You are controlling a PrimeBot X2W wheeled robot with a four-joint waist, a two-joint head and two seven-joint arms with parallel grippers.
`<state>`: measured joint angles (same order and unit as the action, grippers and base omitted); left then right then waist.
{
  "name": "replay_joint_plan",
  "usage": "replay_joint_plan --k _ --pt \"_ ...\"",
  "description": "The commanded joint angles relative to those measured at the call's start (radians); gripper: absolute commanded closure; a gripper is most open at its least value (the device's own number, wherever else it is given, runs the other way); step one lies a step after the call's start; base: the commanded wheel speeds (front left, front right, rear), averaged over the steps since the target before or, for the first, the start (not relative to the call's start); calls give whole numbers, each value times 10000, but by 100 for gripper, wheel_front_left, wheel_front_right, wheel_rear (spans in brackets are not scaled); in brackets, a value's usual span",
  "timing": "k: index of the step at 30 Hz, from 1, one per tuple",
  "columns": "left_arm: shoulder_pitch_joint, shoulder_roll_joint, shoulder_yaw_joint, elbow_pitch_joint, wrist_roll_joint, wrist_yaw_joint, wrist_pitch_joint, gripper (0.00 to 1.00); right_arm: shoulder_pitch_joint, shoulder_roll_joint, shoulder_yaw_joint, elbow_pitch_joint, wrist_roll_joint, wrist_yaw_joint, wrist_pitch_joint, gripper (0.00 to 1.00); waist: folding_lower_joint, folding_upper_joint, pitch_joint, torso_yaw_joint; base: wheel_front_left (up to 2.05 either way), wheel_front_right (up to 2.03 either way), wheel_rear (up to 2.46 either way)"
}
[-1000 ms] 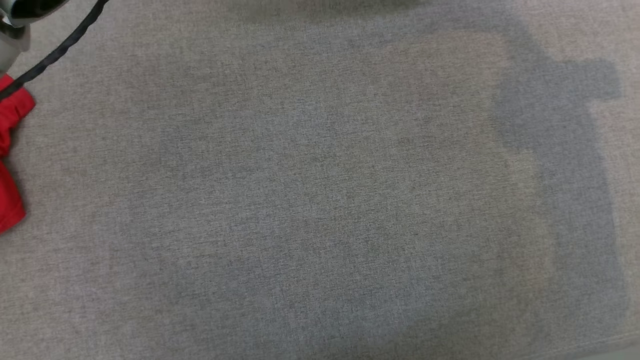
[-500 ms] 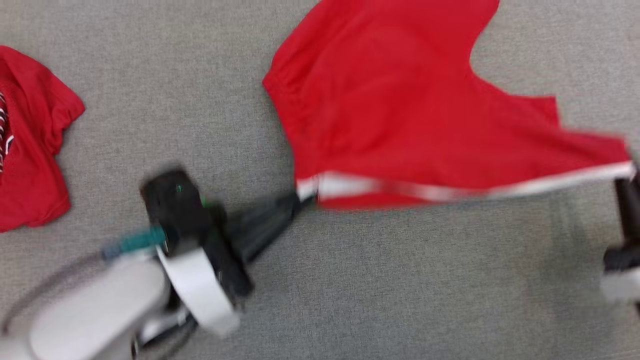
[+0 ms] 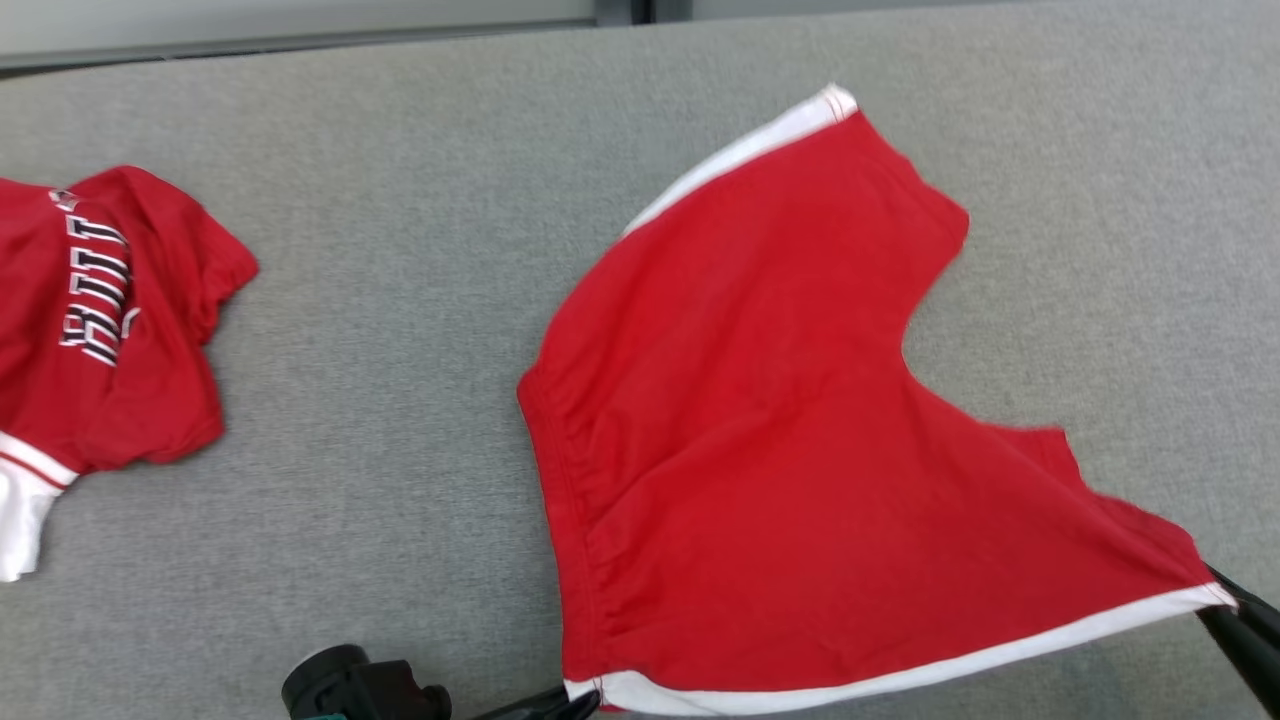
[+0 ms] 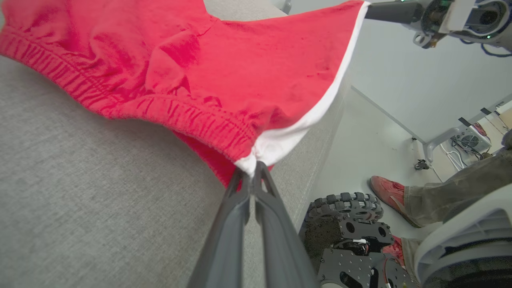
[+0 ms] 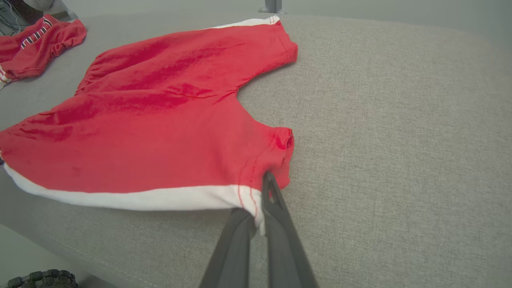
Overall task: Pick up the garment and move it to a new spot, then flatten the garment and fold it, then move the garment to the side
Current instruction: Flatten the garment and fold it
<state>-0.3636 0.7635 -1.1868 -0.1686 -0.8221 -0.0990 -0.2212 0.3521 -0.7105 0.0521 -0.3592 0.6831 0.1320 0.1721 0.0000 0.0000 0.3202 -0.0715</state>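
Observation:
The garment (image 3: 760, 450) is a pair of red shorts with white side stripes, spread over the grey table (image 3: 400, 400). My left gripper (image 3: 585, 697) is shut on the white-striped waistband corner at the near edge, seen close up in the left wrist view (image 4: 252, 172). My right gripper (image 3: 1222, 605) is shut on the near leg's hem corner, where the white stripe ends (image 5: 264, 192). The near stripe (image 5: 140, 198) is stretched between the two grips. The far leg lies flat on the cloth. The right gripper (image 4: 372, 8) also shows in the left wrist view.
A second red garment (image 3: 100, 320) with lettering lies crumpled at the table's left. The table's near edge runs just behind my grippers. Beyond it are my wheeled base (image 4: 348, 204) and a person's red shoe (image 4: 388, 192) on the floor.
The head camera has swung, so the whole picture has shifted. The shorts, held by both grippers half a second ago, are now sharp and spread flatter, with the far leg laid out.

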Motion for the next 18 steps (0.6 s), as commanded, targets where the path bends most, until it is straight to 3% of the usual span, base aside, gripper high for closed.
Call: replay_joint_plan --k 1,5,10,18 --pt "160 155 6 -275 -315 67 153 100 317 -233 -423 -427 248 -24 533 100 0 0 -332 234 0 0 0" --pt "151 230 145 -835 -1353 -43 566 100 589 -355 -1132 -1129 808 -24 1978 100 0 0 -606 439 0 0 0" --pt "-512 -251 448 -1163 -3440 -252 1262 100 -451 -557 -1324 -1064 1746 -24 4036 100 0 0 -418 784 0 0 0" --pt "-2048 -1227 1495 -1248 -7310 -328 2213 100 -4025 -874 -1437 -275 2780 -25 5958 100 0 0 770 1436 0 0 0"
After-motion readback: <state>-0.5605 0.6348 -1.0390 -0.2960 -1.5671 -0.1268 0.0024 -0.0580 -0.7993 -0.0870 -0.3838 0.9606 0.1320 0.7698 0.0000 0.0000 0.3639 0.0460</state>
